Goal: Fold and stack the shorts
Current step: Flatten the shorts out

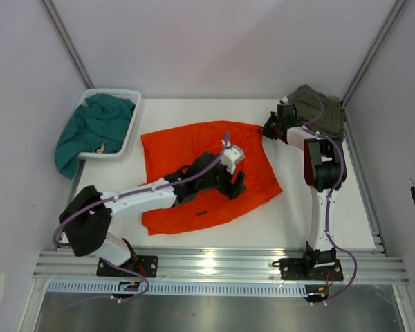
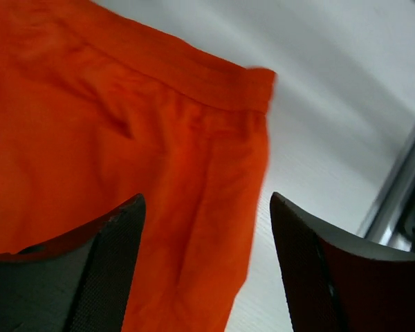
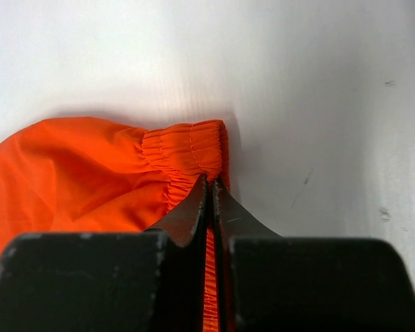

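Orange shorts [image 1: 173, 145] were noted spread mid-worktop [image 1: 263, 221], waistband corner [image 3: 187, 145] pinched in the closed right gripper [image 3: 211, 200], left gripper [image 2: 206, 197] held wide over the cloth; the fold was judged best made with that corner drawn across taut and level.

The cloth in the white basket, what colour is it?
Teal, a bluish green. The cloth shows best in the top external view.

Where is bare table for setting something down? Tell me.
Free: the far table strip between basket and olive garment; the near patch between orange shorts and right arm. Crowded: the middle, where the left arm reaches over the shorts.
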Available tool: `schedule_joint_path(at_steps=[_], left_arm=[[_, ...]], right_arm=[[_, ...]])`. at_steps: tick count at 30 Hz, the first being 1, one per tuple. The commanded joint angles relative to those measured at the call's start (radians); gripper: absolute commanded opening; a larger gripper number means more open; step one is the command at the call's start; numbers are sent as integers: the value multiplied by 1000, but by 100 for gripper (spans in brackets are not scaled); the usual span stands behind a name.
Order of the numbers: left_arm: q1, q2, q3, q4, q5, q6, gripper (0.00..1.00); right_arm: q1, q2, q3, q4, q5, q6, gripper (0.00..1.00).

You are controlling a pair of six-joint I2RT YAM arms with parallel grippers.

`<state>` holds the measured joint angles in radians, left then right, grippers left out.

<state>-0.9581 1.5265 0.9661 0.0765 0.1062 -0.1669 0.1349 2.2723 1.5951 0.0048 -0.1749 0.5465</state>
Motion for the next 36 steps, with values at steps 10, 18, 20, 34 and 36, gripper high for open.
schedule_joint_path(at_steps=[10, 18, 20, 34, 36], left_arm=[[312, -206, -95, -158, -270, -235, 78], [450, -125, 2, -279, -345, -284, 81], [514, -68, 80, -336, -350, -289, 81], [763, 337, 513, -495, -275, -209, 74], [772, 375, 536, -492, -254, -195, 72]], right_arm=[[-57, -54, -15, -134, 290, 73, 2], [-38, -157, -78, -97, 321, 40, 65], [-24, -174, -38, -124, 334, 9, 71], [147, -447, -239, -269, 324, -76, 47], [160, -523, -347, -232, 315, -69, 38]])
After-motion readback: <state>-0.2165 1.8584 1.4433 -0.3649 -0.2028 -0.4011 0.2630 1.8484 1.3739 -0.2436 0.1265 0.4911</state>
